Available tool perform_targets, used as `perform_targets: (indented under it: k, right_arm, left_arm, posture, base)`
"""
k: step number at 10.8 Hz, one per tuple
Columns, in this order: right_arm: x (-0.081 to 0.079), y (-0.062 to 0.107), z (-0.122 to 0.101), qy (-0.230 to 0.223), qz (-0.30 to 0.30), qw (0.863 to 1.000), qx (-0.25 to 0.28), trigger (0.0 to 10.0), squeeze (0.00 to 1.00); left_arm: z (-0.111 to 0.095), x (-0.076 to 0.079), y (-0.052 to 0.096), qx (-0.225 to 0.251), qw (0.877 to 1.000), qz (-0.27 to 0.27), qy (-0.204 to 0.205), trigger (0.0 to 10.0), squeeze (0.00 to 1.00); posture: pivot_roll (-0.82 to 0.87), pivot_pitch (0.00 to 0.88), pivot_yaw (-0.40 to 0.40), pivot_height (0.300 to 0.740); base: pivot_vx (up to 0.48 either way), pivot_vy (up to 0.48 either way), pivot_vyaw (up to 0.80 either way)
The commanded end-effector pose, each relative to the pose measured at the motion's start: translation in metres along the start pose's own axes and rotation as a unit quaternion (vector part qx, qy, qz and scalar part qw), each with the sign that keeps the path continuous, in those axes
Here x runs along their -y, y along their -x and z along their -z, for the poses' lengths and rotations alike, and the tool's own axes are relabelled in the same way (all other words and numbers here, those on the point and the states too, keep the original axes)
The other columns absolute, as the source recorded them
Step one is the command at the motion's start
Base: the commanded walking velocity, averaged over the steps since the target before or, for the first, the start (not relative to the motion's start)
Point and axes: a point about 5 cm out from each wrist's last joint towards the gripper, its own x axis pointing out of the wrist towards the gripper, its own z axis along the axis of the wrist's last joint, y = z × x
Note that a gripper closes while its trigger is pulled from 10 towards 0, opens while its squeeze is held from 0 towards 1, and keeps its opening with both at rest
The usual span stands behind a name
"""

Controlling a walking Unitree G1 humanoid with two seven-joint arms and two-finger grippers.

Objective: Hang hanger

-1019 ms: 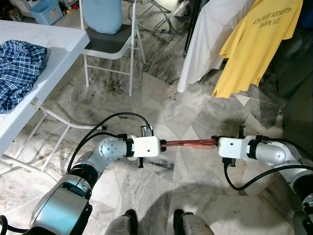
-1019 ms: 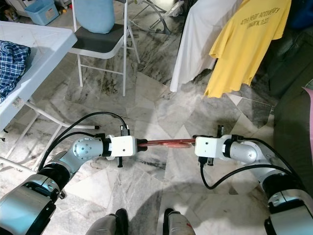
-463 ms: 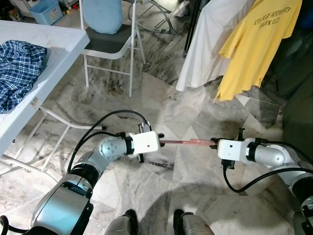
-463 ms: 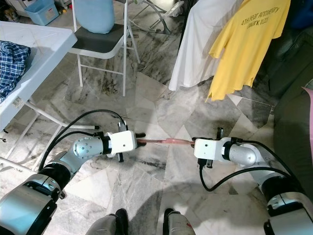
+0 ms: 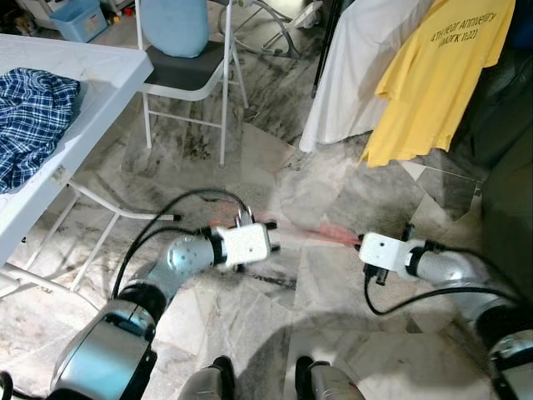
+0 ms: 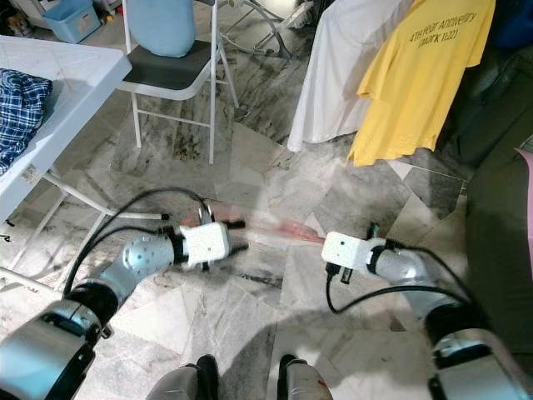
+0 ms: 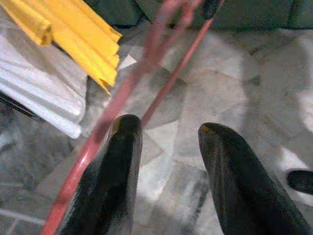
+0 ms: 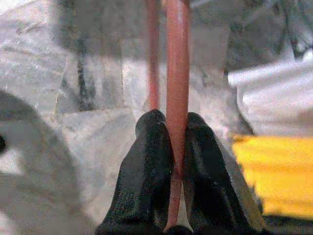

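Clamping the red hanger (image 8: pixel 176 73), right pincer (image 8: pixel 171 122) faces the spread left pincer (image 7: pixel 168 132).

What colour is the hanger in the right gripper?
Reddish-pink; the thin plastic hanger shows best in the right wrist view.

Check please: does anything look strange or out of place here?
The red hanger is clamped only in the right hand; the left hand is open, the hanger lying against one finger. A plaid shirt lies crumpled on the white table.
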Motion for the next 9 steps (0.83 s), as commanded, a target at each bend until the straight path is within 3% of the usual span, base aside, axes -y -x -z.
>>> perform_targets:
  k: [1, 2, 3, 4, 5, 6, 7, 8, 9]
  right_arm:
    - [-0.011, -0.001, 0.009, -0.054, 0.011, 0.998, -0.018, 0.0, 0.0]
    - [-0.02, -0.004, 0.011, -0.102, 0.026, 0.994, -0.026, 0.0, 0.0]
    - [-0.031, -0.008, 0.014, -0.195, 0.064, 0.978, -0.037, 0.0, 0.0]
    - [-0.037, -0.01, 0.016, -0.253, 0.087, 0.963, -0.043, 0.0, 0.0]
    - [-0.055, -0.013, 0.017, -0.378, 0.142, 0.913, -0.055, 0.0, 0.0]
    - [-0.059, -0.013, 0.017, -0.415, 0.164, 0.893, -0.057, 0.0, 0.0]
    - [-0.065, -0.012, 0.017, -0.475, 0.191, 0.856, -0.065, 0.0, 0.0]
    - [-0.068, -0.013, 0.013, -0.519, 0.2, 0.829, -0.057, 4.5, 0.0]
    - [-0.073, -0.016, 0.004, -0.547, 0.195, 0.812, -0.061, 10.0, 0.0]
  left_arm:
    - [0.009, 0.004, 0.005, -0.015, 1.0, -0.017, 0.019, 10.0, 1.0]
    - [0.013, 0.002, 0.006, -0.016, 0.995, -0.074, 0.059, 10.0, 1.0]
    - [0.021, 0.002, 0.009, -0.022, 0.976, -0.17, 0.136, 10.0, 1.0]
    - [0.028, 0.005, 0.011, -0.031, 0.957, -0.221, 0.186, 10.0, 1.0]
    - [0.046, 0.02, 0.021, -0.058, 0.898, -0.32, 0.297, 10.0, 1.0]
    - [0.052, 0.025, 0.024, -0.072, 0.879, -0.348, 0.317, 10.0, 1.0]
    - [0.061, 0.036, 0.03, -0.094, 0.85, -0.379, 0.353, 10.0, 1.0]
    - [0.066, 0.048, 0.03, -0.098, 0.83, -0.374, 0.402, 10.0, 0.84]
    - [0.066, 0.057, 0.027, -0.102, 0.818, -0.374, 0.424, 10.0, 0.0]
  posture:
    - [-0.12, 0.211, 0.05, 0.74]
    - [-0.12, 0.209, 0.049, 0.74]
    - [-0.13, 0.208, 0.046, 0.74]
    - [-0.13, 0.207, 0.043, 0.74]
    - [-0.14, 0.201, 0.034, 0.74]
    - [-0.14, 0.197, 0.029, 0.74]
    - [-0.15, 0.189, 0.023, 0.74]
    - [-0.16, 0.185, 0.018, 0.74]
    - [-0.17, 0.18, 0.016, 0.74]
  base:
    - [0.0, 0.0, 0.0]
    - [0.0, 0.0, 0.0]
    - [0.0, 0.0, 0.0]
    - [0.0, 0.0, 0.0]
    - [0.0, 0.0, 0.0]
    - [0.0, 0.0, 0.0]
    - [0.0, 0.0, 0.0]
    - [0.0, 0.0, 0.0]
    - [0.0, 0.0, 0.0]
